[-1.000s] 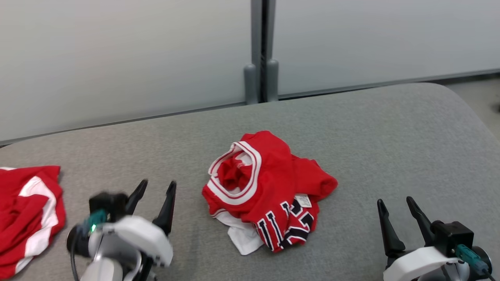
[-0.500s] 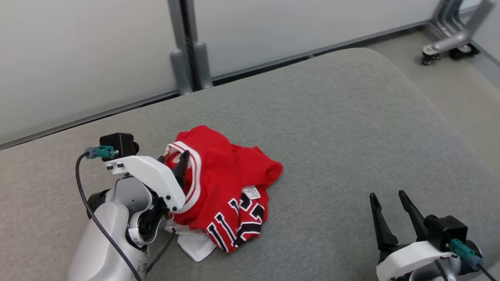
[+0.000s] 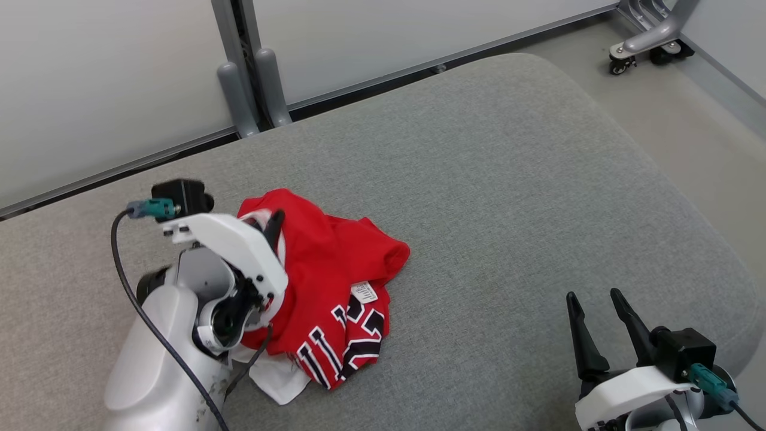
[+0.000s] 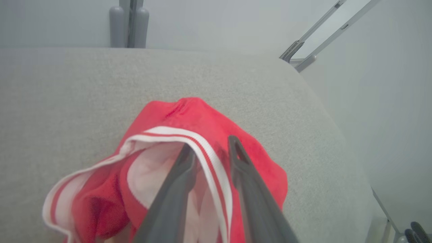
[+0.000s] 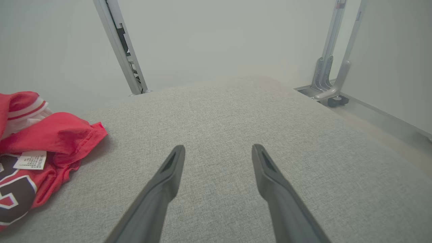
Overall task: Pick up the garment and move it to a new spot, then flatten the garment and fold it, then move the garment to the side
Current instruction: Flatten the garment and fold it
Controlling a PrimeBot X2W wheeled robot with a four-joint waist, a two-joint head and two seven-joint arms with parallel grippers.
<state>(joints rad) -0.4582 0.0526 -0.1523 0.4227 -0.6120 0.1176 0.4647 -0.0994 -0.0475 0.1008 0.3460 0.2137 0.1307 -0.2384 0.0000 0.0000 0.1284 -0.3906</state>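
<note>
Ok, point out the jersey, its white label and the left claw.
jersey (image 3: pixel 326 251), head view, plain red fabric above the lettering.
white label (image 3: pixel 363 292), head view, its middle.
left claw (image 4: pixel 212 145), left wrist view, between its fingertips.

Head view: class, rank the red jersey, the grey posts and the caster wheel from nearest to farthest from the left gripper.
1. Red jersey: its collar lies between the left gripper's fingers.
2. Grey posts: behind the table.
3. Caster wheel: floor, far right.

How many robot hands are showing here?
2. The left hand straddles the striped trim of the crumpled red jersey; the right hand hovers open over the grey tabletop.
</note>
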